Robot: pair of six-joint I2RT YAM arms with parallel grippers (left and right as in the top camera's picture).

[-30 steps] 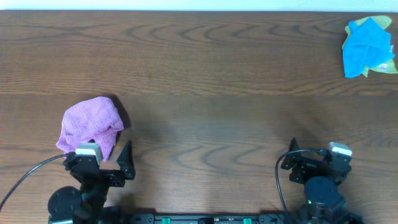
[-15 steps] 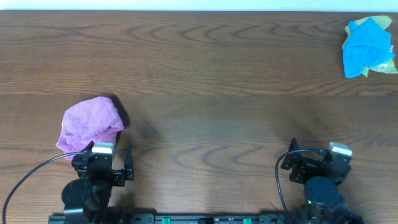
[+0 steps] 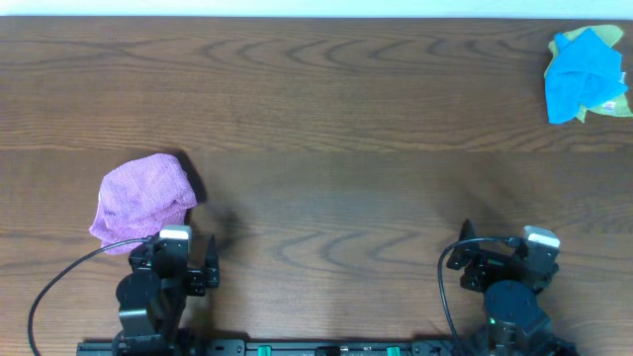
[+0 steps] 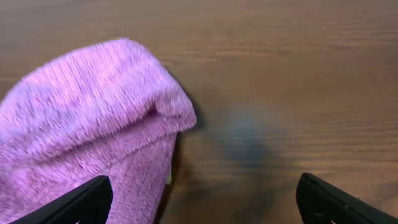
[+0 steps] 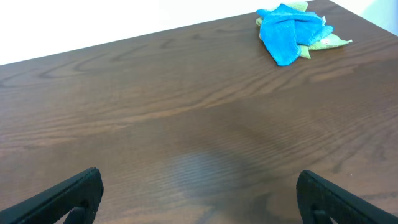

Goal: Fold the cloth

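Gaping wide, both jaws empty; cloth (image 3: 143, 203) lies free.

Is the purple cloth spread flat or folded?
Neither flat nor neatly folded: the purple cloth lies bunched in a rounded heap, one layer draped over another in the left wrist view.

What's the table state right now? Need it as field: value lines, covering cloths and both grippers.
cloth: purple, bunched in a rounded heap, not laid flat, near-left part of the table
left gripper: open, empty, just near of the cloth's edge
right gripper: open, empty, over bare wood at near right
blue cloth: crumpled at the far right corner
yellow-green cloth: under the blue cloth, only its edges show
contact with purple cloth: none seen from either gripper
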